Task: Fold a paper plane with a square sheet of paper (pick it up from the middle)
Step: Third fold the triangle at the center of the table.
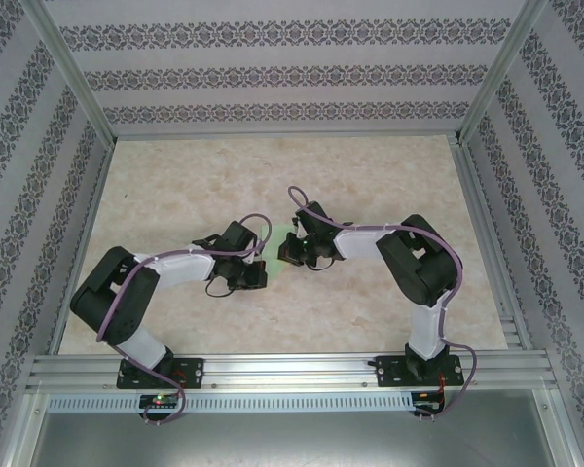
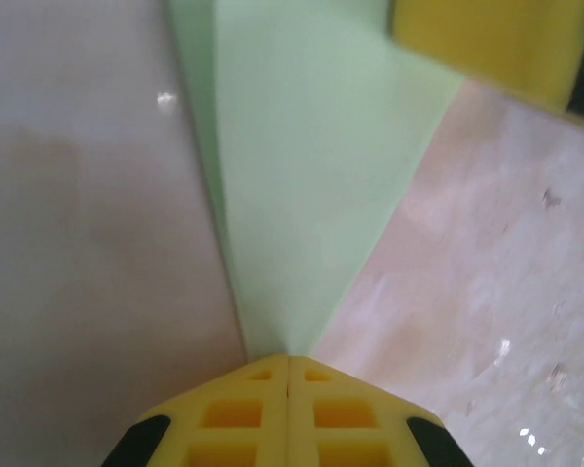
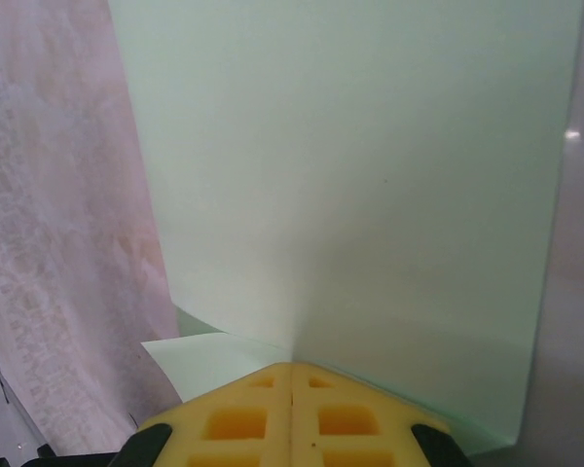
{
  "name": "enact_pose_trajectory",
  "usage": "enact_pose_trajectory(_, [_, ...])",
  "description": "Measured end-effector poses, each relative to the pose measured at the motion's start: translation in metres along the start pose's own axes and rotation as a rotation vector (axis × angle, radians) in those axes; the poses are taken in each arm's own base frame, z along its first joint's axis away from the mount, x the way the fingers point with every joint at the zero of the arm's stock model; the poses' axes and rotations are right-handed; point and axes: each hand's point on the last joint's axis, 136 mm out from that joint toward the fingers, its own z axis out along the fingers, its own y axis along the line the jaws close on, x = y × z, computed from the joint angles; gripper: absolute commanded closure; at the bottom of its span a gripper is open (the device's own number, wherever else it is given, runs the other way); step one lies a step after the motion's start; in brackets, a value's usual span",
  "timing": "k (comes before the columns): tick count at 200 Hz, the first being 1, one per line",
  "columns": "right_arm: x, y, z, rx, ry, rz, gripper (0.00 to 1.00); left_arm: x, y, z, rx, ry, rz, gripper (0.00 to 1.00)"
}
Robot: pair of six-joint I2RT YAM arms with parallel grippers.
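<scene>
I see a beige marbled table [image 1: 273, 175], striped patterned walls [image 1: 273, 78] left, right and far, and a metal rail [image 1: 292, 368] near.

No legible text or markings anywhere.

Count log:
- Arms x2: left arm [image 1: 127, 292], right arm [image 1: 419, 258].
- Grippers x2: left gripper [image 2: 288, 358], right gripper [image 3: 292, 365]. Yellow fingers [image 2: 234, 418] x2 ea., 4 tot.
- mint-green sheet of paper [image 2: 302, 175] x1.
- Table [image 1: 370, 165] x1.
- Patterned walls [image 1: 282, 68] x3 (back, L, R).
- Purple cables [image 1: 112, 311] x2, 1 per arm.
</scene>
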Motion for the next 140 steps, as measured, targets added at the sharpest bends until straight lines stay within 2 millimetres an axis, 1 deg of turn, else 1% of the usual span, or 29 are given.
enact_pose_trajectory(9, [0.001,-0.001,-0.001,0.002,-0.001,0.002,1.0,0.009,0.002,-0.001,-0.005,0.025,0.001,1.0])
enact_pose_trajectory(29, [0.001,-0.003,-0.003,0.013,-0.01,0.014,1.0,0.021,0.003,-0.004,-0.019,0.062,0.013,1.0])
enact_pose_trajectory(47, [0.002,-0.007,-0.006,0.029,-0.023,0.024,1.0,0.029,0.004,-0.01,-0.035,0.081,0.012,1.0])
enact_pose_trajectory(60, [0.005,-0.012,-0.012,0.051,-0.037,0.036,1.0,0.028,0.001,-0.017,-0.034,0.061,0.016,1.0])
enact_pose_trajectory(81, [0.017,-0.022,-0.026,0.092,-0.051,0.075,1.0,0.016,-0.011,-0.032,-0.006,-0.012,0.031,0.97])
enact_pose_trajectory(89, [0.021,-0.023,-0.032,0.1,-0.058,0.086,0.96,0.011,-0.017,-0.036,0.012,-0.039,0.032,0.95])
enact_pose_trajectory(99, [0.021,-0.021,-0.041,0.101,-0.077,0.095,0.86,0.002,-0.025,-0.039,0.04,-0.075,0.033,0.94])
enact_pose_trajectory(110, [0.017,-0.012,-0.053,0.087,-0.112,0.101,0.74,-0.007,-0.032,-0.041,0.065,-0.106,0.033,0.92])
enact_pose_trajectory(120, [0.01,-0.001,-0.065,0.062,-0.153,0.091,0.65,-0.014,-0.038,-0.041,0.081,-0.125,0.031,0.9])
enact_pose_trajectory(130, [0.003,0.007,-0.076,0.039,-0.191,0.094,0.6,-0.022,-0.044,-0.04,0.09,-0.136,0.032,0.9])
enact_pose_trajectory(140, [-0.003,0.011,-0.085,0.021,-0.221,0.093,0.58,-0.03,-0.05,-0.037,0.098,-0.142,0.036,0.9])
